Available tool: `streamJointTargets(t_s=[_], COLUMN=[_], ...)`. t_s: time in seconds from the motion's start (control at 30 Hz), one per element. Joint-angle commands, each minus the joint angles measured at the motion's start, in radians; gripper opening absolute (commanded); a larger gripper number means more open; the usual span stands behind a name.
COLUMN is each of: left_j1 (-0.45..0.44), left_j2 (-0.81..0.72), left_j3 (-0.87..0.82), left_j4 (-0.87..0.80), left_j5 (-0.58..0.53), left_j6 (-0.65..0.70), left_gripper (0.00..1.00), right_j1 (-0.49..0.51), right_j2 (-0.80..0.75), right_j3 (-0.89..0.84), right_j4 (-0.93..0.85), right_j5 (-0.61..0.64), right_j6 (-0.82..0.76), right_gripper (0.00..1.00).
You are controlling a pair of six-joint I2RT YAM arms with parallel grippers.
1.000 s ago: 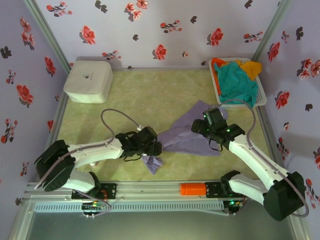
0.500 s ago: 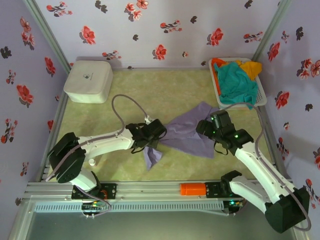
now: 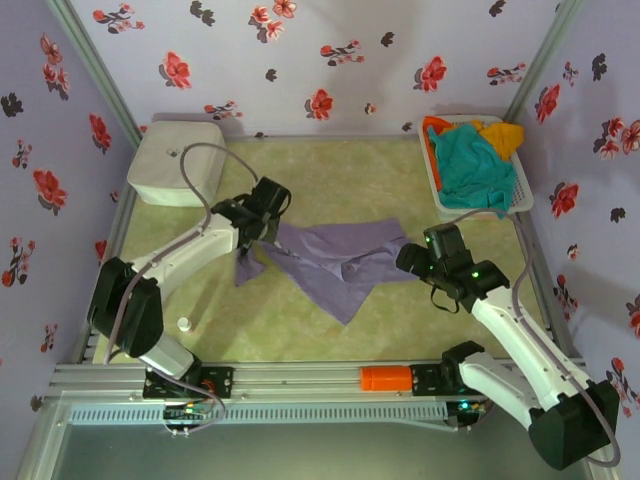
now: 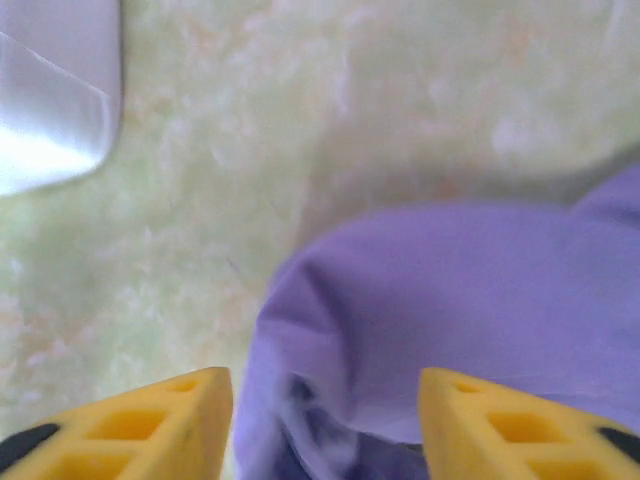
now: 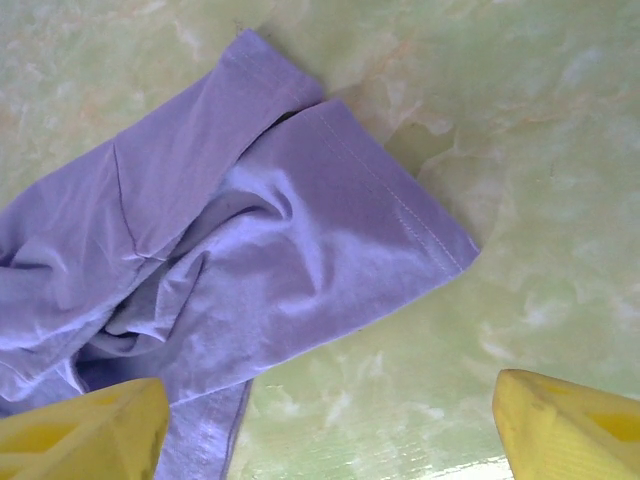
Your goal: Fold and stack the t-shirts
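Basket [image 3: 523,203]: teal, orange, yellow shirts [image 3: 470,165]; lavender shirt [image 3: 340,262] outside; left gripper [image 4: 320,410], right gripper [image 5: 330,430] spread

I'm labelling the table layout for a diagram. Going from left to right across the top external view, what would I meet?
white box → left gripper → lavender t-shirt → right gripper → white basket holding the teal, orange and yellow t-shirts

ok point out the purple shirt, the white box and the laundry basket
purple shirt [image 3: 340,262], top view, middle of the cloth
white box [image 3: 160,165], top view, its top face
laundry basket [image 3: 432,170], top view, left rim
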Motion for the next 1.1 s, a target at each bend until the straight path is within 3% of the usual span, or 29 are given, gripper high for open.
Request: streamJointTargets(t_s=[0.0,0.1,0.17,0.27,0.57,0.8,0.93,1.07], left_j1=[0.005,0.004,-0.009,-0.072,-0.275,-0.309,-0.317,-0.315], left_j2=[0.045,0.024,-0.018,-0.064,0.019,0.121,0.150,0.185], left_j3=[0.107,0.110,0.043,-0.058,-0.168,-0.123,-0.108,-0.096], left_j4=[-0.087,-0.127,-0.059,0.064,0.344,0.356,0.326,0.358], left_j5=[0.041,0.157,0.288,0.372,0.367,0.361,0.303,0.297], left_j6=[0.007,-0.136,-0.255,-0.398,-0.612,-0.661,-0.649,-0.642], left_gripper=[0.60,0.63,0.64,0.64,0.66,0.64,0.63,0.56], right_j1=[-0.011,-0.014,-0.016,-0.020,-0.022,-0.024,-0.027,-0.029], right_j2=[-0.006,-0.014,-0.012,0.000,0.064,0.056,0.041,0.041], right_j3=[0.024,0.012,0.003,0.001,0.020,0.014,0.002,-0.002], right_j4=[-0.047,-0.042,-0.032,-0.013,0.028,0.017,0.016,0.017], right_j5=[0.004,0.006,0.004,0.000,-0.029,-0.016,-0.013,-0.014], right_j6=[-0.022,-0.024,-0.022,-0.021,-0.020,-0.023,-0.023,-0.025], right_gripper=[0.85,0.85,0.85,0.85,0.84,0.85,0.85,0.85])
